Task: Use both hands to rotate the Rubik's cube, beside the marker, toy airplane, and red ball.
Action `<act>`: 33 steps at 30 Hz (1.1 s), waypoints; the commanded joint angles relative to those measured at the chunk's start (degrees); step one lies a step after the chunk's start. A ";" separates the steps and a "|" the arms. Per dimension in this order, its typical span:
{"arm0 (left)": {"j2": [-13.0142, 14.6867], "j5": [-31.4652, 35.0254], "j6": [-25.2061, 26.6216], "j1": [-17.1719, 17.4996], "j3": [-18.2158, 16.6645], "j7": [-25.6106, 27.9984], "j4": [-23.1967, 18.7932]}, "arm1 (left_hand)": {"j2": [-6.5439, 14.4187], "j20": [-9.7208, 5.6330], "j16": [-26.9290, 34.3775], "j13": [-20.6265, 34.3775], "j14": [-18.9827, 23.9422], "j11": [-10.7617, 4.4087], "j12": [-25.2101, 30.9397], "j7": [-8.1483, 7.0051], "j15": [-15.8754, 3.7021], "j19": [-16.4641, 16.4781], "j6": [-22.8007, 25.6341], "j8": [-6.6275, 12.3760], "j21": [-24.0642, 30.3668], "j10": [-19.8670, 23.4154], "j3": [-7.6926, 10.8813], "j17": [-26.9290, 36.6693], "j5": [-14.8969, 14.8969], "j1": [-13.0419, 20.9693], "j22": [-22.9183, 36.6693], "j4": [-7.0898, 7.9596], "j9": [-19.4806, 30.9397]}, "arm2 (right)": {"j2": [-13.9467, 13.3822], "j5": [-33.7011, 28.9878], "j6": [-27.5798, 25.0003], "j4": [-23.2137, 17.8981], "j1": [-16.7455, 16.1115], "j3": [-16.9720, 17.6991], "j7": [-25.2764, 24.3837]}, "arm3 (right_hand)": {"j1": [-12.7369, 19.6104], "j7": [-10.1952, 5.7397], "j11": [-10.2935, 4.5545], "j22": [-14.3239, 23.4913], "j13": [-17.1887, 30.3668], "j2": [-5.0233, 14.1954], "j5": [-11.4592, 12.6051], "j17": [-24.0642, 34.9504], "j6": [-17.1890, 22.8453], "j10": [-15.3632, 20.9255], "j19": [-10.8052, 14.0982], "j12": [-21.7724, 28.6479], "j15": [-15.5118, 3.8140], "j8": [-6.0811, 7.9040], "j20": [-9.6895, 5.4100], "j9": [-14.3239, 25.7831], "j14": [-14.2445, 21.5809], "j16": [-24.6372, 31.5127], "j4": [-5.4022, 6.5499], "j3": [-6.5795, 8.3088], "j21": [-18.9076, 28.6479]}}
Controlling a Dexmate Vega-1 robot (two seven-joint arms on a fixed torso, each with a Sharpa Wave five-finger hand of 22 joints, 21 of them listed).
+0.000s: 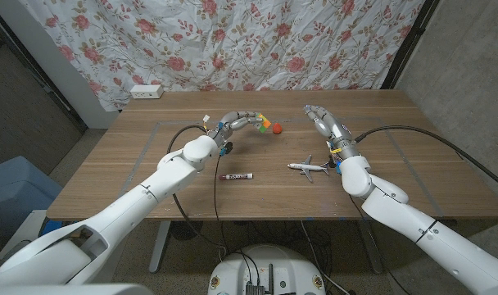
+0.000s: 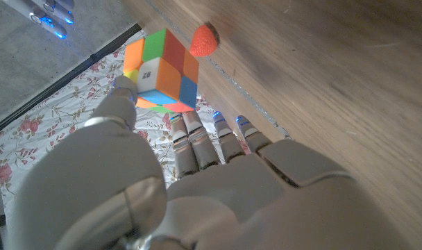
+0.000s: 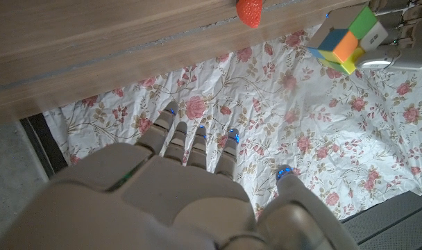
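The Rubik's cube (image 1: 264, 123), with orange, green, red and blue faces, is held off the table by my left hand (image 1: 237, 123). In the left wrist view the cube (image 2: 162, 69) sits pinched between the thumb and the fingers of my left hand (image 2: 197, 187). The red ball (image 1: 278, 129) lies on the table just right of the cube. My right hand (image 1: 321, 121) hovers to the right of the ball with its fingers apart, holding nothing and clear of the cube. In the right wrist view my right hand (image 3: 197, 187) faces the cube (image 3: 350, 38) across a gap.
A marker (image 1: 237, 176) lies nearer the front, left of centre. A white toy airplane (image 1: 308, 168) rests just left of my right wrist. A white power strip (image 1: 146, 92) sits at the table's (image 1: 151, 172) far left corner. A floral curtain (image 1: 233, 41) hangs behind.
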 commanded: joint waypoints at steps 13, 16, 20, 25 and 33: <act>5.29 10.42 3.85 -2.52 0.77 -3.12 -1.46 | 0.39 0.26 0.35 0.14 -0.11 -2.45 -0.08 0.66 -1.33 -0.36 0.40 0.17 0.06 1.78 0.45 -0.07 0.40 -0.41 0.06 -0.06 0.05 | 3.28 15.88 9.36 9.35 2.49 4.14 2.81 | -0.32 0.34 0.62 0.13 0.07 0.52 0.41 -0.12 -0.25 1.45 1.03 0.46 -0.12 0.44 -0.92 0.17 0.98 0.19 -0.45 0.36 0.26; 5.81 10.97 3.68 -2.98 0.92 -4.18 -1.10 | 0.39 0.24 0.39 0.13 -0.07 -2.49 -0.01 0.64 -1.41 -0.35 0.46 0.20 0.08 1.94 0.47 -0.07 0.41 -0.40 0.05 -0.08 0.04 | 3.89 18.22 11.59 11.48 3.14 4.40 3.83 | -0.38 0.42 0.66 0.13 0.07 0.56 0.41 -0.11 -0.12 1.41 1.07 0.39 -0.24 0.53 -0.96 0.16 0.99 0.17 -0.41 0.35 0.24; 6.56 12.56 4.05 -3.61 1.38 -4.94 -1.17 | 0.39 0.21 0.44 0.13 0.00 -2.54 -0.01 0.60 -1.41 -0.34 0.51 0.23 0.09 1.94 0.48 -0.08 0.41 -0.40 0.05 -0.09 0.04 | 4.26 19.34 14.08 13.80 4.05 4.35 4.23 | -0.47 0.60 0.64 0.12 0.07 0.52 0.41 -0.12 -0.13 1.33 1.04 0.28 -0.31 0.58 -1.01 0.16 0.88 0.08 -0.37 0.30 0.16; 6.63 13.21 3.95 -3.77 1.12 -5.14 -0.89 | 0.37 0.20 0.47 0.12 0.04 -2.55 0.01 0.53 -1.50 -0.35 0.55 0.25 0.10 1.98 0.49 -0.08 0.41 -0.41 0.05 -0.10 0.03 | 5.41 22.28 17.34 16.97 5.00 4.77 5.26 | -0.46 0.73 -0.14 0.12 0.06 0.32 0.42 -0.33 -0.87 2.38 2.47 0.45 -0.81 0.45 -1.43 0.14 2.14 0.32 -0.46 0.25 0.50; 7.54 17.69 3.30 -5.68 3.03 -6.98 -0.15 | 0.37 0.16 0.54 0.11 0.15 -2.59 0.07 0.47 -1.57 -0.25 0.99 0.41 0.15 2.15 0.53 -0.09 0.41 -0.40 0.05 -0.13 0.02 | 6.50 25.71 20.57 20.42 5.94 5.02 6.82 | -0.59 0.67 -0.29 0.13 0.04 -0.16 0.42 -0.55 -1.25 3.56 4.21 0.59 -1.09 0.50 -1.70 0.12 2.98 0.36 -0.53 0.00 0.83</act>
